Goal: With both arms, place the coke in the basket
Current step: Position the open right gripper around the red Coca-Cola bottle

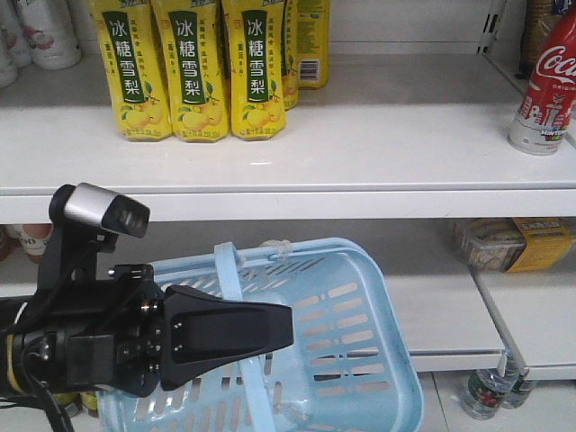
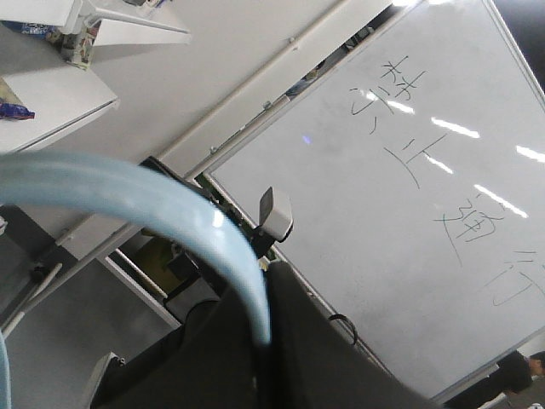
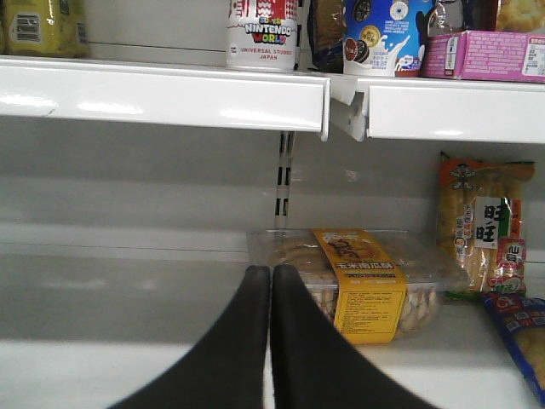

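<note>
Currently the coke [image 1: 549, 85] stands upright on its base at the far right of the upper shelf [image 1: 360, 144]. Its long axis is vertical and the neck points up (the cap is cut off by the frame edge). The right wrist view shows only its silver lower band [image 3: 262, 34], at the shelf's front lip. The basket [image 1: 360, 315] hangs tilted below that shelf, well apart from the coke, with its open side turned toward the front camera. The left fingers [image 1: 243, 328] are clamped on its swing handle [image 1: 236, 297]; the left wrist view shows the pale blue bar [image 2: 153, 200] running down between them. The right fingers [image 3: 243, 341] are pressed flat together with nothing between them, and point at a clear biscuit tub [image 3: 358, 281] on the lower shelf. Yellow pear-drink bottles [image 1: 193, 72] stand at the upper shelf's left.
</note>
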Tool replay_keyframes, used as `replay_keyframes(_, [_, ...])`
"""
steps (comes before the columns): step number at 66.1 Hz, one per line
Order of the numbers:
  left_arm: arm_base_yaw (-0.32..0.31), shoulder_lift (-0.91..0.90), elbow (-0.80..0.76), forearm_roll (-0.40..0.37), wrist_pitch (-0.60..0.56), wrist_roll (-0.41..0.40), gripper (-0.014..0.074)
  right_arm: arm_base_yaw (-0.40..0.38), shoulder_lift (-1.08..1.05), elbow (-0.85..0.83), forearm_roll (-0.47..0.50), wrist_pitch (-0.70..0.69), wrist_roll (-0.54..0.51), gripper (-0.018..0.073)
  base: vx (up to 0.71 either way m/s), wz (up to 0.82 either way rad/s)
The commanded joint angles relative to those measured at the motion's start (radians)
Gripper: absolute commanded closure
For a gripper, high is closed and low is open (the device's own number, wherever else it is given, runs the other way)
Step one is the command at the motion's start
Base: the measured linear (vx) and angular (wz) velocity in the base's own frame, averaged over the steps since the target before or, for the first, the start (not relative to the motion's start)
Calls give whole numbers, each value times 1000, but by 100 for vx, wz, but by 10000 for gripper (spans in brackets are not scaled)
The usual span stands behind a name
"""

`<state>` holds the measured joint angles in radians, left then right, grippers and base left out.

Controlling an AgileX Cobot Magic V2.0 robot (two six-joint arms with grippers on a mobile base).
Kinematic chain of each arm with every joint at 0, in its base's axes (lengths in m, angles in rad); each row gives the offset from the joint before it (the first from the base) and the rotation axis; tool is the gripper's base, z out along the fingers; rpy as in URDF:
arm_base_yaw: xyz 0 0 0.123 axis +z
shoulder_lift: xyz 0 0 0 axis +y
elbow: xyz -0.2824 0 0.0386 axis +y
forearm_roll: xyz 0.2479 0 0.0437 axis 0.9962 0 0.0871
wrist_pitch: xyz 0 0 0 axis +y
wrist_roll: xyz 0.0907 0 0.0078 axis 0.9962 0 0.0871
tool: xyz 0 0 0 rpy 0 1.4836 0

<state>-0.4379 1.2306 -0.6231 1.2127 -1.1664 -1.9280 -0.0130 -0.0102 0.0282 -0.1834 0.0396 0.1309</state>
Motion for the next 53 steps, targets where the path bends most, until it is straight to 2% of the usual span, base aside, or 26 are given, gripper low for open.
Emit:
replay_keyframes(1, [-3,-25,-22,-78,-214,9,603,-6,-19,10,-8,-70,-3,564,0,2])
replay_keyframes(53, [-3,-25,-22,-78,-214,9,603,-6,-19,10,-8,-70,-3,564,0,0])
